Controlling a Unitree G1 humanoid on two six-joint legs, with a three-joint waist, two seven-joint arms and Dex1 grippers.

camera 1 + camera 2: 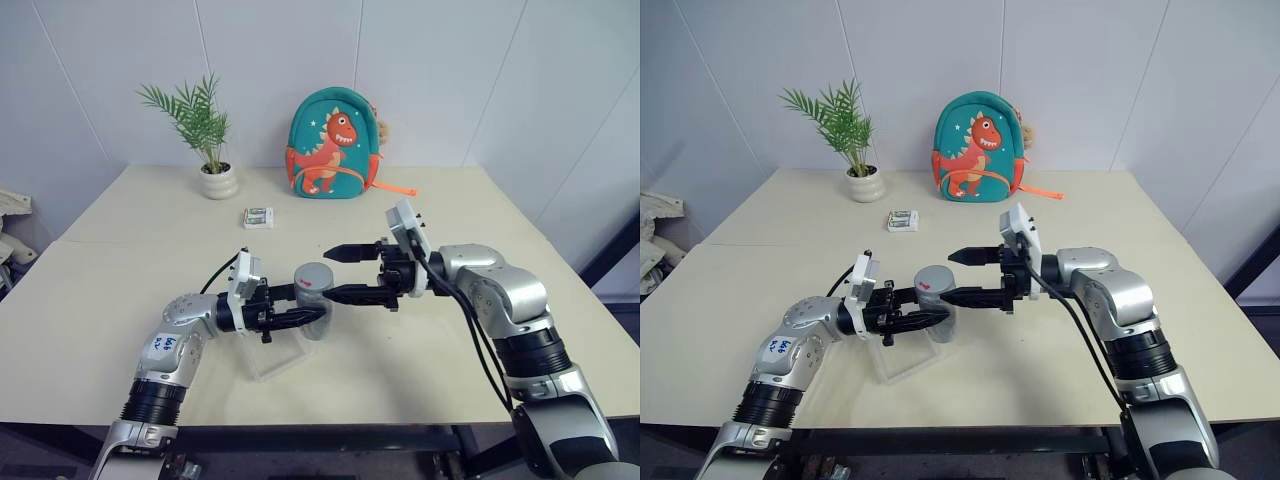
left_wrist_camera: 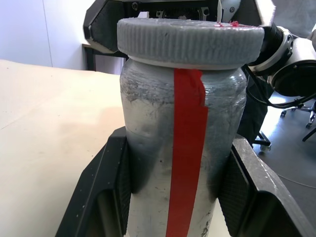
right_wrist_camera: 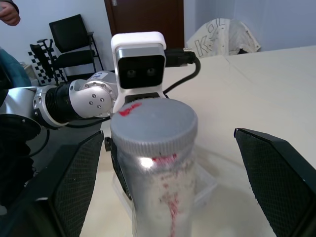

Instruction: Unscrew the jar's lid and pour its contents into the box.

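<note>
While our left gripper (image 1: 300, 318) had its jaws clamped around the body of the jar (image 1: 315, 300), holding it upright just above the box (image 1: 275, 355) near the tabletop's front edge, our right gripper (image 1: 338, 273) sat beside the lid (image 1: 314, 275) with jaws spread wide, one on each side, not touching yet. Pretty sure we held it low on the body so the lid stayed free to twist. Lid was on, so the contents were sealed inside. Keeping it over the box should've made pouring easy.
</note>
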